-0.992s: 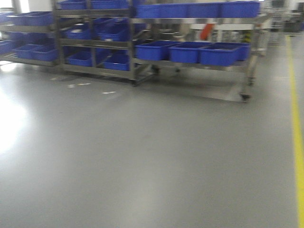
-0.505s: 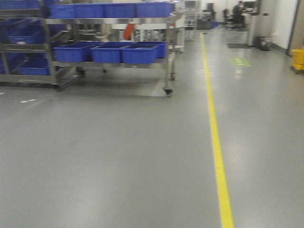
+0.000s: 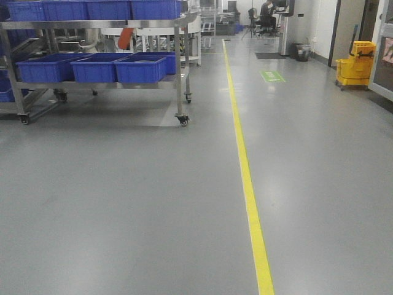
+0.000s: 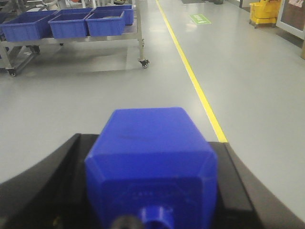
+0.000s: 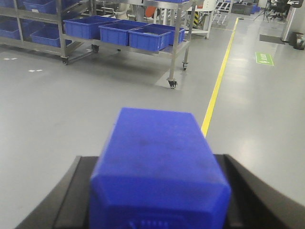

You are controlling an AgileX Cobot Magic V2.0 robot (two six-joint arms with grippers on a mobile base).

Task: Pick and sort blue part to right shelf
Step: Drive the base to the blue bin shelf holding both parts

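In the left wrist view my left gripper [image 4: 151, 148] is shut on a blue part [image 4: 152, 167], a boxy blue block held between the black fingers [image 4: 62, 176]. In the right wrist view my right gripper [image 5: 159, 162] is shut on a second blue part [image 5: 159, 176] of the same kind, between its black fingers [image 5: 252, 191]. Both are held above the grey floor. A wheeled metal shelf [image 3: 178, 74] with blue bins [image 3: 140, 67] stands at the far left; it also shows in the left wrist view [image 4: 140, 38] and the right wrist view [image 5: 178, 47]. Neither gripper shows in the front view.
A yellow floor line [image 3: 245, 178] runs from near to far through the middle. A yellow mop bucket [image 3: 355, 64] stands at the far right by a wall. A seated person [image 3: 267, 9] and a bin [image 3: 303, 51] are at the far end. More racks of blue bins [image 5: 38, 28] stand to the left.
The front view has swung to the right: the shelf with blue bins slid from centre to the left, and the yellow line moved from the right edge to the middle.
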